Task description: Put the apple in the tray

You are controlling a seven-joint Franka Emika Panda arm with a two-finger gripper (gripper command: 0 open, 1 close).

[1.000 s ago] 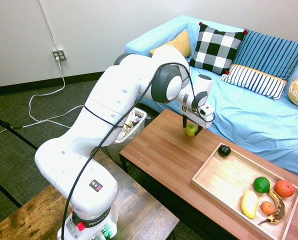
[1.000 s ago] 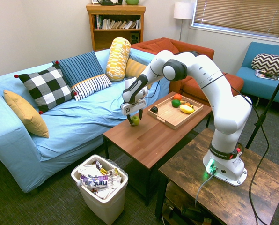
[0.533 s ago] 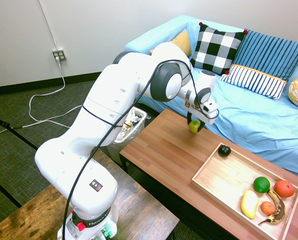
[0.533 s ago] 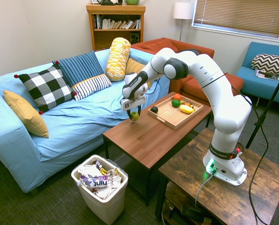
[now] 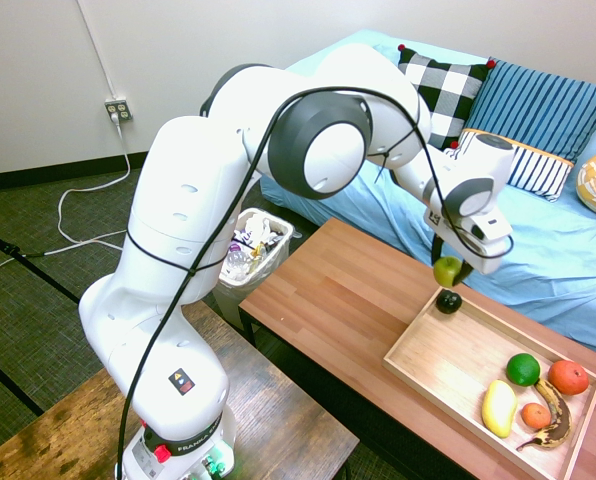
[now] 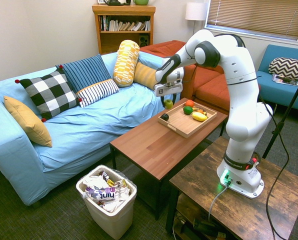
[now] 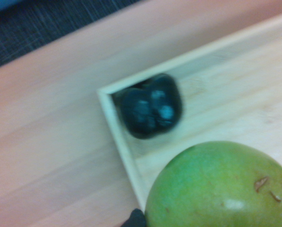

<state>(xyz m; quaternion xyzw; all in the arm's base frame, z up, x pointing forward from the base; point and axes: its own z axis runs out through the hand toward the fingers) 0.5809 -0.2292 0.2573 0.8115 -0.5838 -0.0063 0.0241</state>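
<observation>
In the first outside view, the gripper (image 5: 451,272) sits right of the middle of the picture. It points down and pinches the apple (image 5: 447,270) between its fingers. The apple hangs in the air, just above the far left corner of the tray (image 5: 448,372). A small dark fruit (image 5: 448,301) sits in that corner, right under the apple. At the lower right, at the tray's other end, lie a green fruit (image 5: 523,369), an orange one (image 5: 568,376), a yellow one (image 5: 498,407) and a brown banana (image 5: 551,420). The middle of the tray is bare wood.

In the second outside view, the apple (image 6: 168,103) is a little above the middle of the picture, held in the gripper (image 6: 168,102) over the tray's left end (image 6: 181,125).

In the wrist view, the apple (image 7: 221,187) fills the lower right. The dark fruit (image 7: 151,106) is near the middle, tucked in the tray's corner (image 7: 117,137).

To do this step well, I think the arm should slide a bit further over the bare wood, away from the dark fruit. Then it should go down low before it lets go. That way the apple does not bump the dark fruit or roll over the low edge.
</observation>
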